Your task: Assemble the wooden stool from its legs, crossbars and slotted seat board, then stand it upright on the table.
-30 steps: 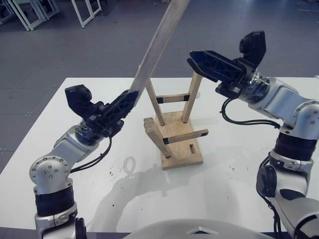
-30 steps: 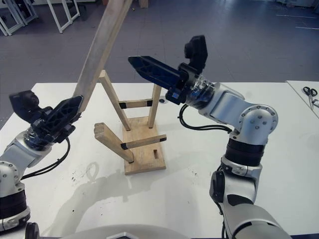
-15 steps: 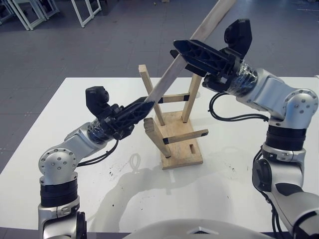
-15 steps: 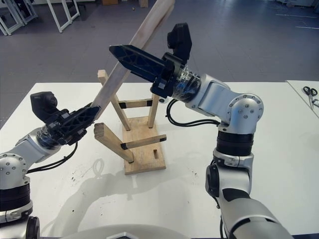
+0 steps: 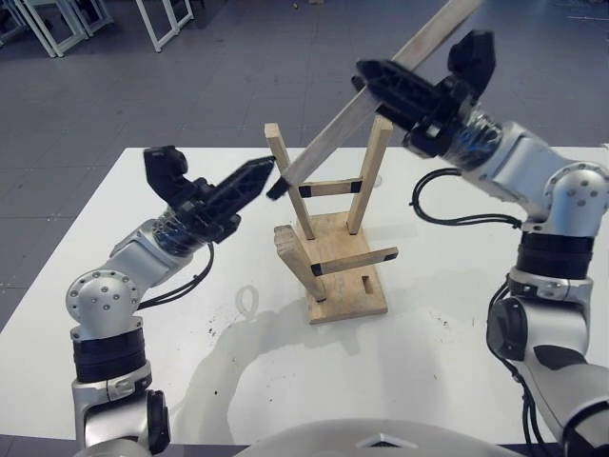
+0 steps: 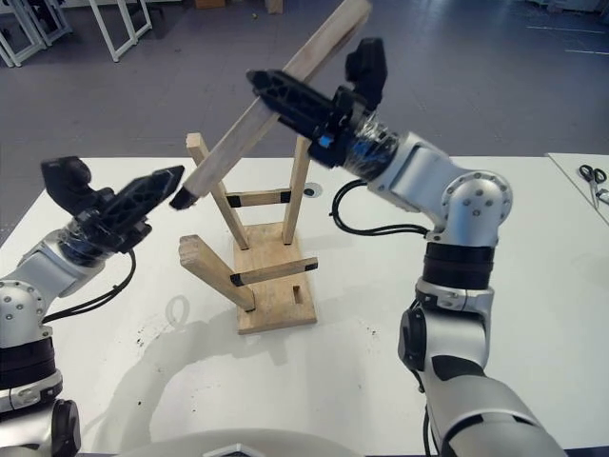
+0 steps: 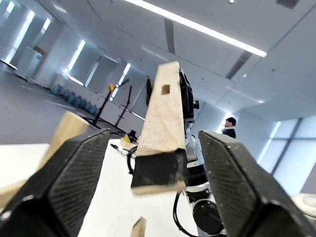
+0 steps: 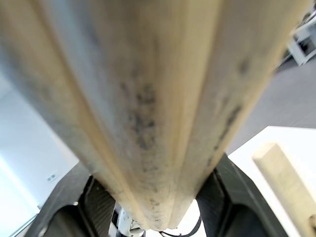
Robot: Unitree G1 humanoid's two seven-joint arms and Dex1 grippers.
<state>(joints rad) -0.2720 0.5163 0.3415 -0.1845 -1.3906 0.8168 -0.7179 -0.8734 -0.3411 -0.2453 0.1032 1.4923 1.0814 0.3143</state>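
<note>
1. The right gripper [image 5: 367, 80] is clamped on a long leg [image 5: 333, 133] and holds it in the air at a slant. The leg's upper end rises toward the robot's right, and its dark-tipped lower end points down toward the left.
2. The left gripper [image 5: 255, 178] is spread wide. In the left wrist view the dark tip of the long leg sits between its fingers [image 7: 74, 173], with a gap on both sides, so nothing is gripped.
3. The seat board [image 5: 354, 293] lies flat on the white table [image 5: 457, 343], with one slot showing near its front edge.
4. Two legs [image 5: 290, 181] stand up from the far part of the board, joined by a short crossbar [image 5: 331, 188].
5. A third leg [image 5: 297, 259] leans tilted at the board's left side, with a second crossbar [image 5: 360, 259] running from it across the board.
6. The long leg passes above and in front of the two standing legs. I cannot tell whether it touches them.
</note>
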